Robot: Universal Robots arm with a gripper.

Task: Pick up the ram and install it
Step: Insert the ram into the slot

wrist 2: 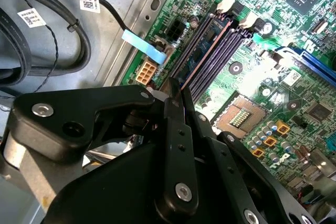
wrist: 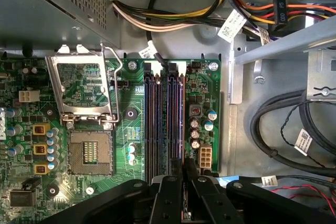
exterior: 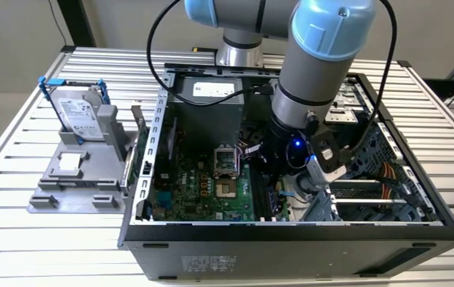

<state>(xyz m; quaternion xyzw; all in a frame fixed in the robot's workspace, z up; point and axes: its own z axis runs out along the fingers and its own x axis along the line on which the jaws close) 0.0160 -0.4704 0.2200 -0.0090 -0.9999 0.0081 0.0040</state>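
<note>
Inside the computer: jaws closed on the ram at the memory slots

Overhead, a grey and light-blue robot arm reaches down into an open black metal computer case that lies on a ribbed aluminium desk. At the bottom of the case is a green motherboard with a square silver processor socket, its metal latch frame raised.

Just beside that socket run four long, dark, parallel memory slots. The black gripper hangs directly over the slot farthest from the socket. Its jaws are drawn narrow, nearly together, and they pinch the ram, a long, thin, dark memory stick seen edge-on as a slim brownish line. The ram stands upright along that farthest slot. Whether it is fully seated cannot be told.

On the side of the slots away from the socket sits a small tan power connector; beyond it, thick black cables curl on the grey case floor.
</note>
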